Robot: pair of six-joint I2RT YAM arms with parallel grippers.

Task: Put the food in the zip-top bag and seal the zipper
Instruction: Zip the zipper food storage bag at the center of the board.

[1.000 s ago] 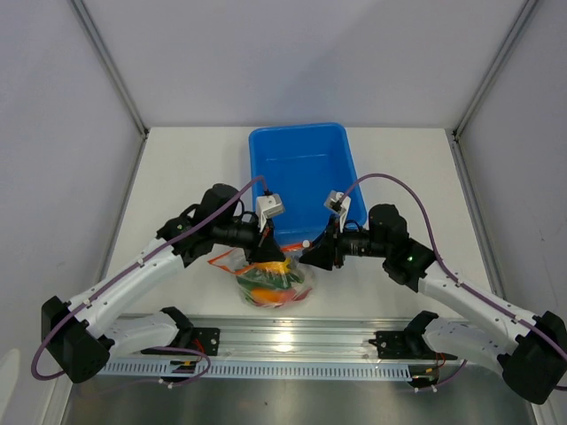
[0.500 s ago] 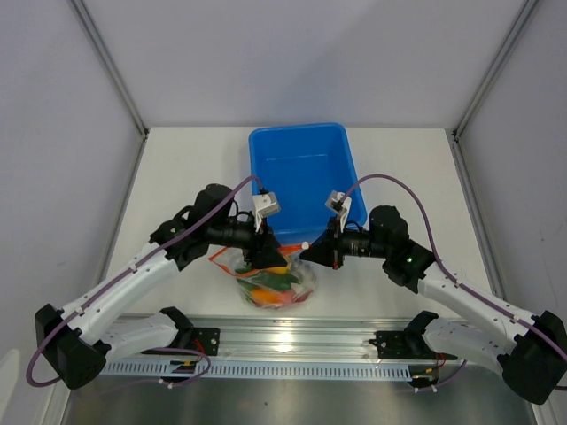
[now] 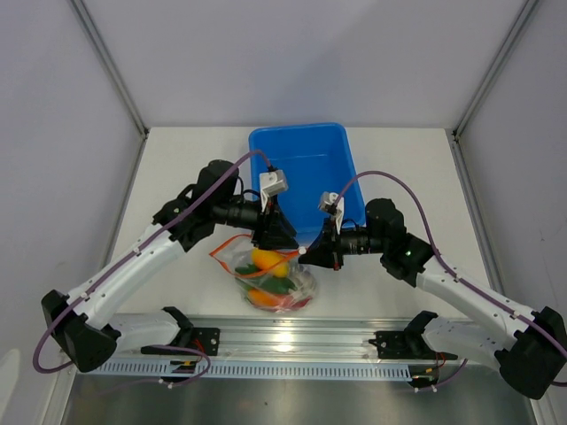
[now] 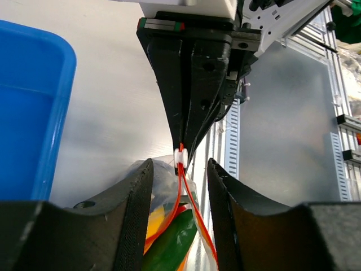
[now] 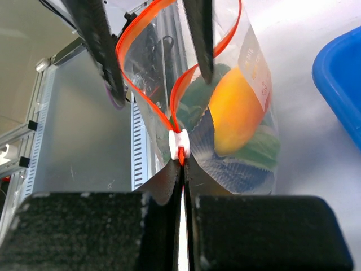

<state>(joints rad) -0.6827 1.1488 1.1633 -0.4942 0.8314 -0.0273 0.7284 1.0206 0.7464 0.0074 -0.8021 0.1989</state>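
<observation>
Top external view, first voice: "The zip-top bag (image 3: 232,258) lies on the desk (image 3: 177,168) on the near side of the blue tub (image 3: 301,159), with the food (image 3: 270,283) bunched inside it. Both arms meet over its mouth. Which one has it?"

Second voice: "The right pincer (image 5: 183,169). In the right wrist view its fingers are pressed flat together on the very end of the zipper (image 5: 120,52), and the white slider (image 5: 179,144) sits just past their tips. The left pincer (image 4: 179,165) holds nothing. In the left wrist view its jaws stand part-way apart, one on each side of the two red-orange strips, and clear of both as far as I can see."

First voice: "So the mouth is not shut?"

Second voice: "No. From the slider the strips split and spread away from the right pincer, toward the left arm. That is the line that matters. The zipper's length runs outward from the right pincer's grip, and the left pincer straddles it right beside the slider, so it is the free one placed to take it."

First voice: "And then?"

Second voice: "My guess is that the left closes on the slider and draws it along the strips, away from the anchored end. A pinch on plastic instead would only drag the bag."
</observation>
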